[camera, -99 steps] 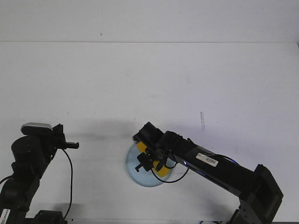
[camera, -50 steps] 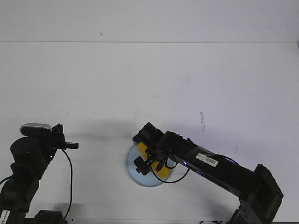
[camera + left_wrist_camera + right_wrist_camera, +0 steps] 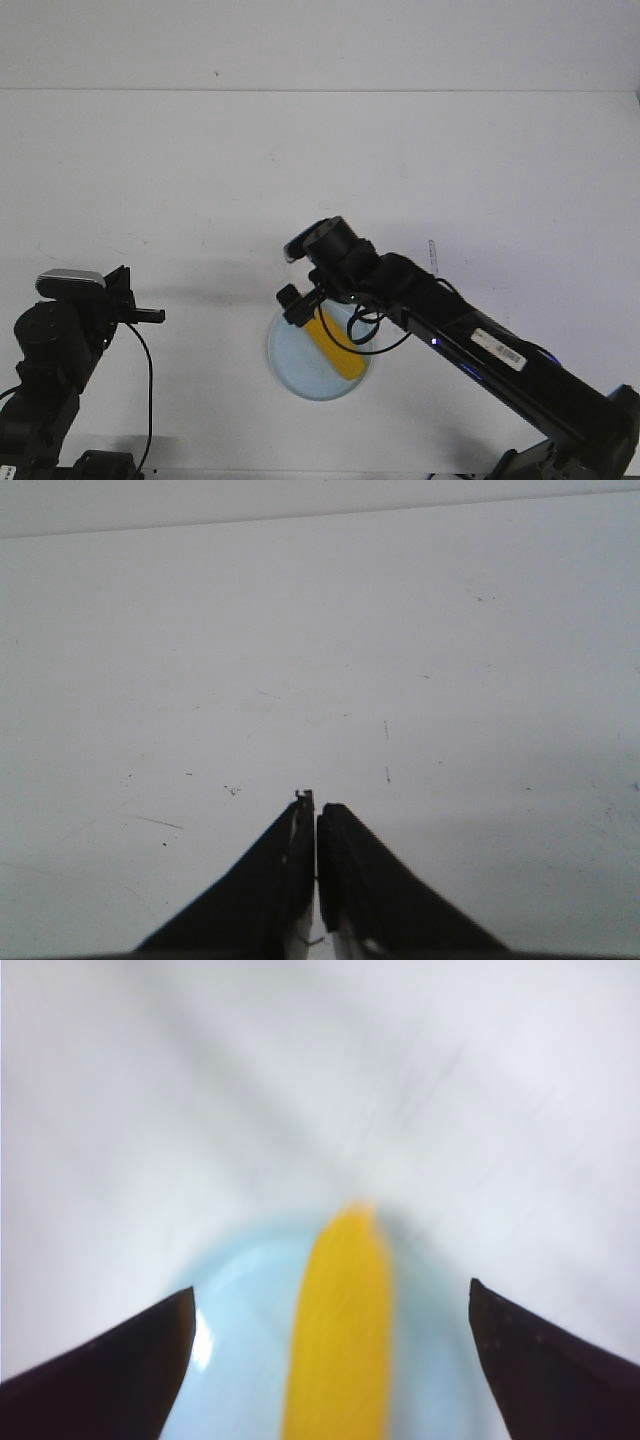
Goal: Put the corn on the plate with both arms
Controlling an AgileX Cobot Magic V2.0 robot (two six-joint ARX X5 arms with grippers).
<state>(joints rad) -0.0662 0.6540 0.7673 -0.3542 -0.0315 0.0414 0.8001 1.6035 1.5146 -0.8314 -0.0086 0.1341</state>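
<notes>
on 1 plate [image 3: 290,368] lies 1 corn [image 3: 336,350]; right fingers [image 3: 330,1360] wide apart, empty; left fingers [image 3: 316,825] closed, empty.

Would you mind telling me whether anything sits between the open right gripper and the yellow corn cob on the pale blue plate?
Nothing visible does. The right gripper is open above the yellow corn cob, which lies on the pale blue round plate.

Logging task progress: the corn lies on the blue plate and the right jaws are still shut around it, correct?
Not quite. The corn does lie on the plate, but the right gripper is open: the right wrist view shows its jaws spread wide with the corn lying free between them.
</notes>
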